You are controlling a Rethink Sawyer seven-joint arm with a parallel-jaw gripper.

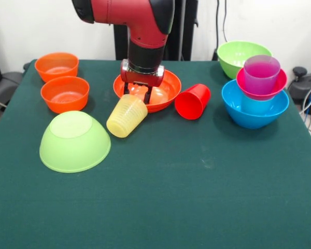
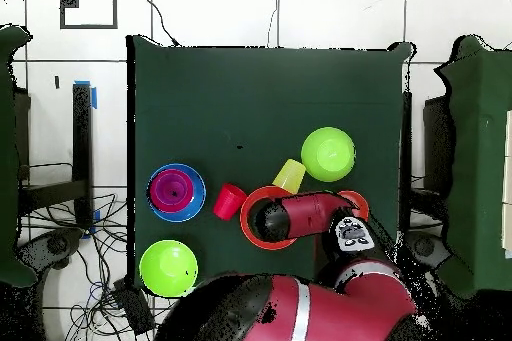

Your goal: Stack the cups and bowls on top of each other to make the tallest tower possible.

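Observation:
My gripper (image 1: 138, 96) hangs open low over the wide orange bowl (image 1: 168, 88), its fingers just behind the upper end of the yellow cup (image 1: 127, 116). That cup lies tilted against the bowl's front rim. The red cup (image 1: 193, 101) lies on its side to the right of the bowl. At the right, a large blue bowl (image 1: 255, 115) holds the light blue cup (image 1: 253, 104), with the small magenta bowl (image 1: 274, 85) on it and the purple cup (image 1: 261, 72) on top. In the overhead view my arm hides the gripper and most of the wide orange bowl (image 2: 250, 235).
Two small orange bowls (image 1: 56, 66) (image 1: 65, 93) stand at the left. A lime green bowl (image 1: 75, 141) lies upside down in front of them. Another lime green bowl (image 1: 238, 54) stands upright behind the blue stack. Cables and stands surround the table in the overhead view.

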